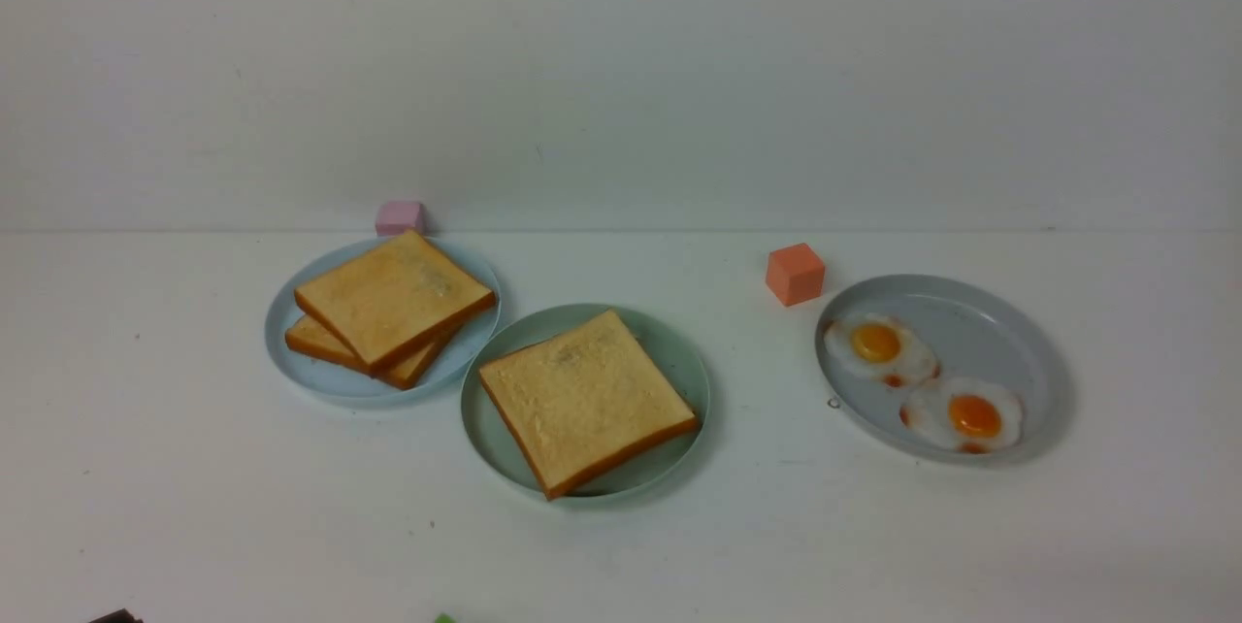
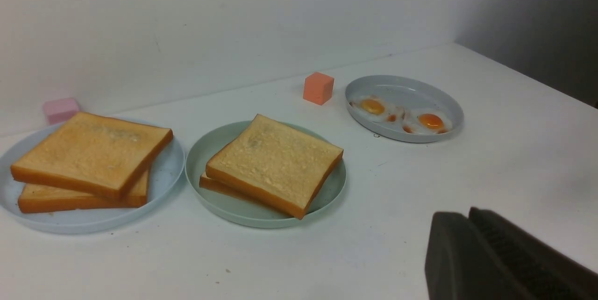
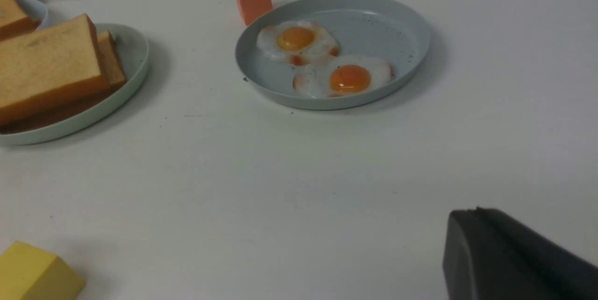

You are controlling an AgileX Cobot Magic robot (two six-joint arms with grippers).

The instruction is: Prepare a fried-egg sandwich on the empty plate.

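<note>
A: Left to right: toast stack on the blue plate, sandwich on the mint plate, two fried eggs in the grey plate.

B: Is the sandwich complete?

A: Two slices show and the filling is hidden, so probably yes. It lies just beside the blue plate, diagonal to the worktop edge, nearer the left arm.

B: Jaws?

A: The left jaws look pressed together and hold nothing. The right jaws are pressed together and also hold nothing. Both are well back from the plates.
</note>
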